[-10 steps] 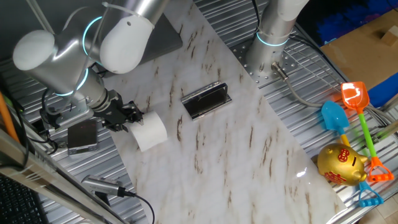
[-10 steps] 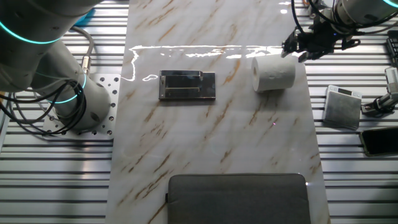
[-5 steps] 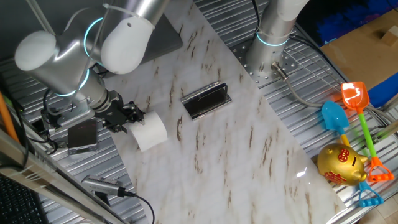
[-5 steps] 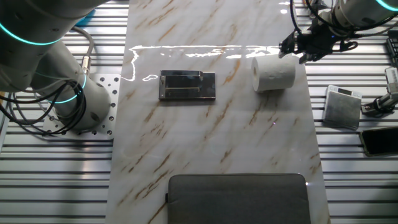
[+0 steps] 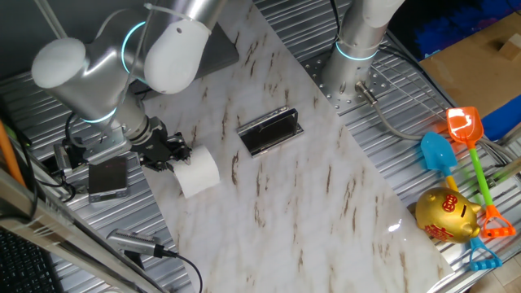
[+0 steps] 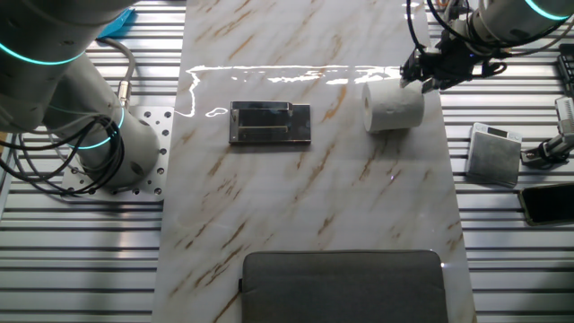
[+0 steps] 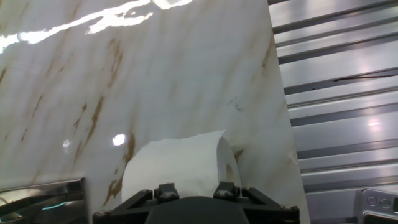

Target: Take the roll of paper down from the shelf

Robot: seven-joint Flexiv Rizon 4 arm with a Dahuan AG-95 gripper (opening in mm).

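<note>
From where the hand camera looks, the dark base of the gripper (image 7: 196, 208) fills the bottom edge, and right beyond it lies the roll of paper (image 7: 180, 165), on its side on the marbled tabletop (image 7: 186, 74), with its hollow core facing the slatted metal surface (image 7: 345, 93) to the right. The fingers themselves show at the bottom of that shot, spread apart; in one fixed view the gripper (image 5: 173, 150) sits just beside the roll of paper (image 5: 196, 171), and its black fingers (image 5: 179, 148) seem spread, not gripping anything. In the other fixed view the gripper (image 6: 423, 74) hovers at the far upper corner of the roll of paper (image 6: 394, 107), close to it but not holding it. The roll rests near the edge of the tabletop (image 6: 305, 188), well apart from the shelf (image 6: 270, 123), which stands bare farther toward the middle. Beyond the edge, a flat grey square box (image 6: 494, 153) lies on the slats, and a large grey mat (image 6: 343, 285) covers the near end.
</note>
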